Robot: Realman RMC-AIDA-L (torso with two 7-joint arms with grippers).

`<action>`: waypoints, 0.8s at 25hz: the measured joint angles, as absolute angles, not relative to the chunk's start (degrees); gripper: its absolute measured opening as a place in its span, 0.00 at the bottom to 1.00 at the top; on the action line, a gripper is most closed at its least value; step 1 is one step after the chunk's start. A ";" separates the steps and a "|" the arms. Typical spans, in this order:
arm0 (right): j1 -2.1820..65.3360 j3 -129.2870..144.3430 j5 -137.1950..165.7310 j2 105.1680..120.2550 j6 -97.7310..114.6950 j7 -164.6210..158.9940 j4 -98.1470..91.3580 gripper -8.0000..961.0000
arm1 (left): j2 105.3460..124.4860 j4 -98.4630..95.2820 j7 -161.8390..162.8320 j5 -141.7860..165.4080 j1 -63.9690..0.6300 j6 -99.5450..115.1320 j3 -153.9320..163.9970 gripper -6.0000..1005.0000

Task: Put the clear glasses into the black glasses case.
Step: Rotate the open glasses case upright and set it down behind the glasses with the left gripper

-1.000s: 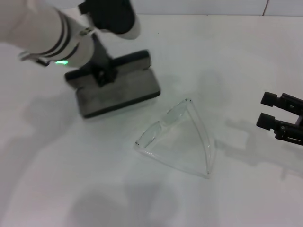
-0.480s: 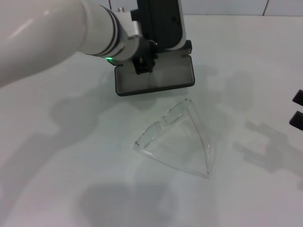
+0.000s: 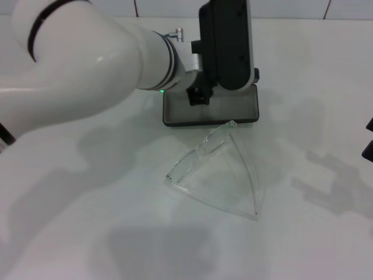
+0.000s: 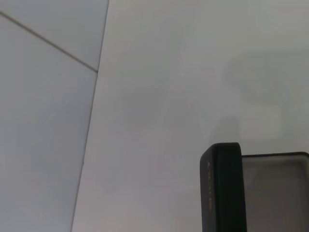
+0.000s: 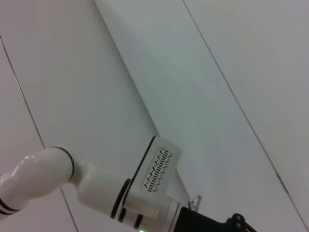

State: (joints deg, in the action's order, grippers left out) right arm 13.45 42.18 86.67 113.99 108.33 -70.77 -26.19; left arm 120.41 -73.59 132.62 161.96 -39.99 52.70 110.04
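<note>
The clear glasses [image 3: 213, 169] lie nearest on the white counter [image 3: 87, 233], arms unfolded and crossing at a point toward the robot, the lens front turned away toward the case. Just beyond them sits the black glasses case [image 3: 210, 108], open, its grey-lined tray flat on the counter and nearly touching the glasses' far corner; its lid (matte black outside) stands upright at the far edge. The left claw [image 3: 198, 93] hangs over the tray at the lid's foot and seems to grip the case, though whether its fingers are spread or pressed together I cannot tell. The right claw [image 3: 368, 140] shows only at the far right edge, well apart.
</note>
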 joint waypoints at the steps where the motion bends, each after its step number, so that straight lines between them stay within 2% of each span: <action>1: 13.45 42.18 86.66 113.99 108.34 -70.76 -26.22 0.82 | 120.45 -73.18 133.04 161.96 -40.09 51.92 110.69 0.20; 20: 13.45 42.19 87.04 113.99 108.08 -70.74 -26.49 0.82 | 120.59 -67.46 140.61 162.20 -43.37 47.11 116.40 0.20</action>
State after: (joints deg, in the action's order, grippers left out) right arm 13.45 42.19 87.04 113.99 108.08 -70.74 -26.49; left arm 120.59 -67.46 140.62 162.20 -43.37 47.11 116.40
